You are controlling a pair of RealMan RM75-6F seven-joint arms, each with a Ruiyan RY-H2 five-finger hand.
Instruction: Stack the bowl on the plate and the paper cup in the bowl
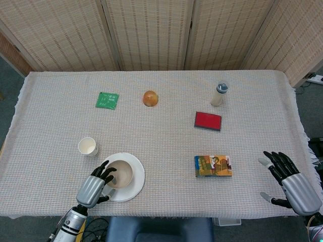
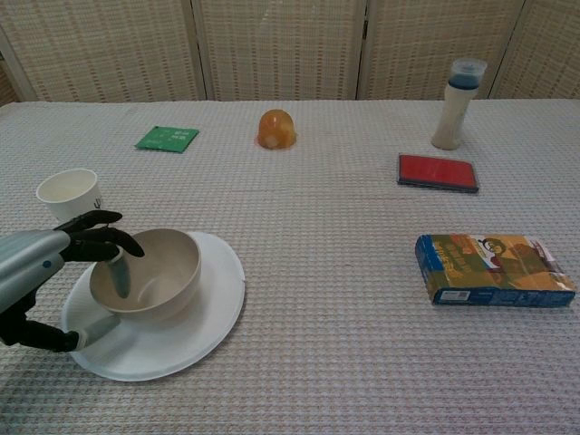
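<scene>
The bowl [image 2: 145, 273] is seated upright on the plate [image 2: 195, 331], toward the plate's left side, near the front left edge of the table. Its left rim is between the loosened fingers of the left hand [image 2: 41, 263]: dark fingers [image 2: 109, 245] are hooked over the rim into the bowl, while the thumb lies low outside, by the plate. The step in hand is judged to be the release. It is best done by spreading the fingers fully before the hand is lifted, so that the rim is not dragged and the bowl is not tipped or slid off centre. The hand should then be raised straight up and clear.

The paper cup [image 2: 71, 193] stands upright just behind the hand, apart from the plate; it should not be brushed on withdrawal.

The right hand [image 1: 292, 184] is held open and empty at the table's right edge.
</scene>
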